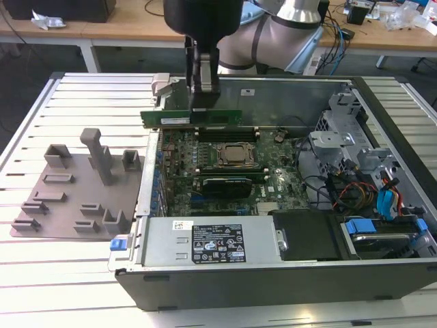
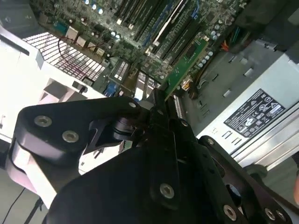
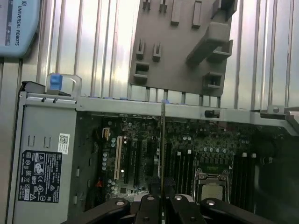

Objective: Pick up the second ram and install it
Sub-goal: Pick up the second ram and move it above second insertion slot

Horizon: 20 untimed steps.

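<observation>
A: Second ram [image 1: 167,118] position?
B: Clamped in the gripper [image 1: 204,104], level above the motherboard's memory slots [image 1: 222,134], near the CPU socket [image 1: 235,156].
A: Hazard?
B: Misalignment. A tilted stick could miss its slot, jam, or bend.

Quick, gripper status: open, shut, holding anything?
Gripper: shut on the green ram stick, holding it above the motherboard.

The green second ram [image 1: 164,119] hangs level, on edge, above the motherboard [image 1: 273,179].
</observation>
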Motion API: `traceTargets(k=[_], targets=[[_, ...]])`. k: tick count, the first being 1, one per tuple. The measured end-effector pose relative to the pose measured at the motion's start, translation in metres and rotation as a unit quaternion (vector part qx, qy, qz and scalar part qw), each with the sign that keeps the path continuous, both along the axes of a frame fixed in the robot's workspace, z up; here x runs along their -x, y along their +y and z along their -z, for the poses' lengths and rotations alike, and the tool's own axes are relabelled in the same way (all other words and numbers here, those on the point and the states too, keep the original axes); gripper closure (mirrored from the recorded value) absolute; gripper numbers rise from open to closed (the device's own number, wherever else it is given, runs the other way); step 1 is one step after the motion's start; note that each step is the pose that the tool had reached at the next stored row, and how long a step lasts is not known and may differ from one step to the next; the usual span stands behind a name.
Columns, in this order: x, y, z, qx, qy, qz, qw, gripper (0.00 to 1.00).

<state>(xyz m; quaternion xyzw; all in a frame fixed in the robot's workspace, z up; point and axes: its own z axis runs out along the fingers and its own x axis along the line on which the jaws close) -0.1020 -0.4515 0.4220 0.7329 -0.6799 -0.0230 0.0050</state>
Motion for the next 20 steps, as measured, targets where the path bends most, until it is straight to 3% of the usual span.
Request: traceTargets(k=[9,14,17,20], targets=[[-0.029,0.0,0.0,0.0001,0.0002,0.0,1.0,0.86],[-0.053,0.0003,0.0001,0.0001,0.0008,0.0,1.0,0.86],[-0.068,0.0021,0.0113,0.0002,0.0045,0.002,1.0,0.86],[-0.08,0.0074,0.0233,-0.0004,0.0073,0.01,0.9999,0.86]])
